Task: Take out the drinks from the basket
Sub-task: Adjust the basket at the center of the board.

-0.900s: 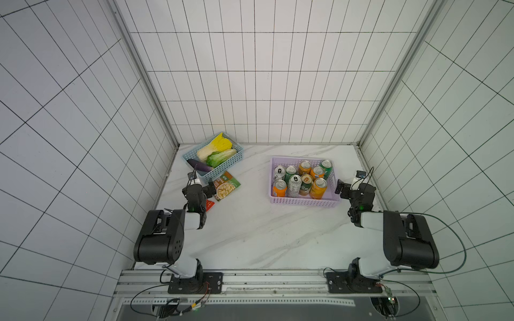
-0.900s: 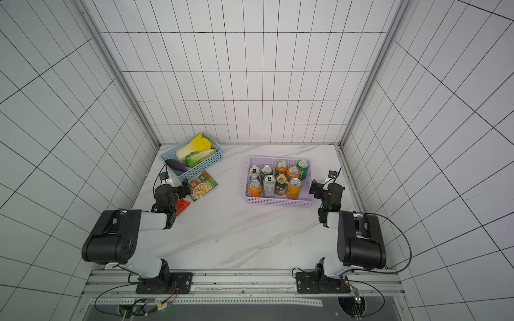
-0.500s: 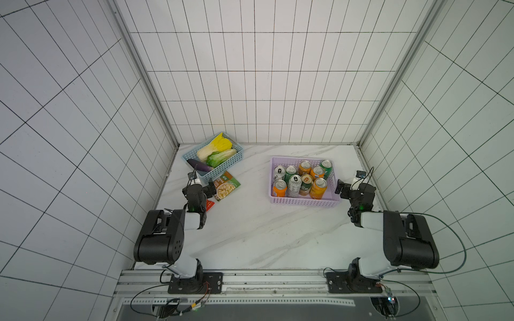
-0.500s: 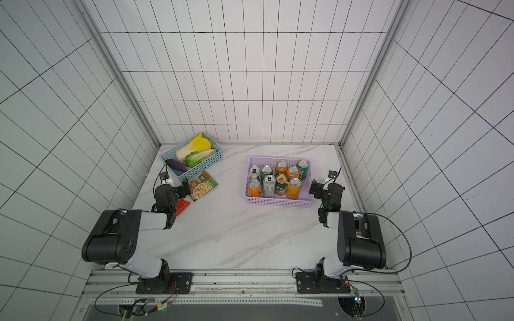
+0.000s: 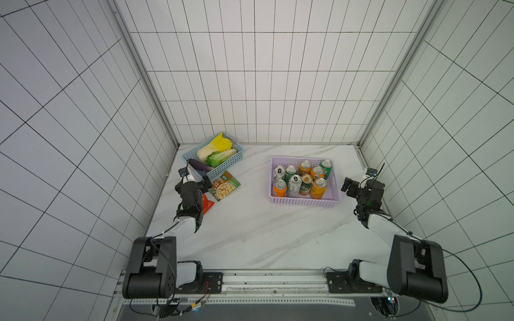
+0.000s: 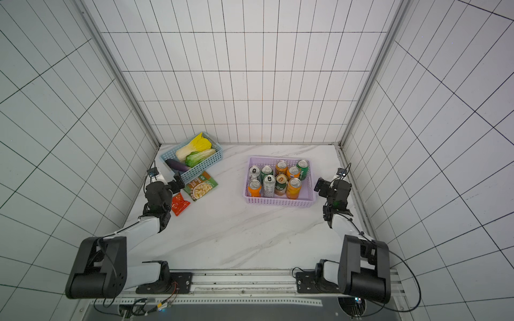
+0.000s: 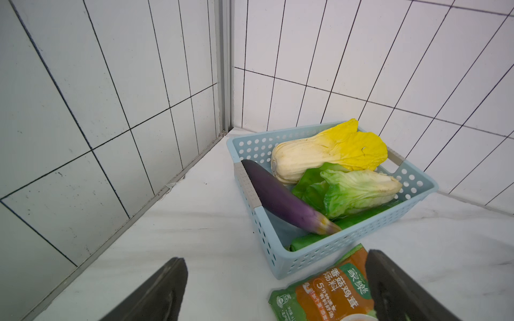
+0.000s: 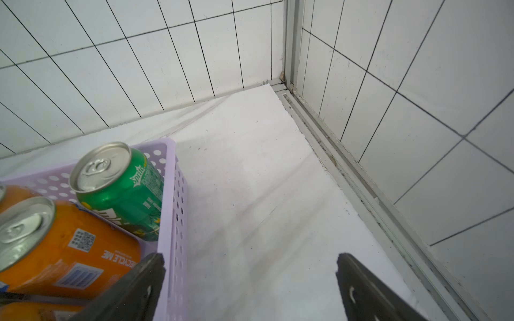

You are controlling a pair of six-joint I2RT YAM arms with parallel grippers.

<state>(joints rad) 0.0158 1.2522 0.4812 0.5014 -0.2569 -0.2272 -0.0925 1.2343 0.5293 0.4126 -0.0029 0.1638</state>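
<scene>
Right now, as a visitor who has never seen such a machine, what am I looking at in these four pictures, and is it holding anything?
You see two robot arms, a left arm and a right arm, mounted at the near edge of a marble table. Two pictures look down from a paired overhead camera. The other two come from a small camera on each wrist.

On the table, a lilac basket holds nine drink cans. A blue basket holds vegetables, with a green packet and a red packet nearby.

The left gripper and the right gripper are both open and hold nothing. The right one is beside the lilac basket, the left near the blue one.
</scene>
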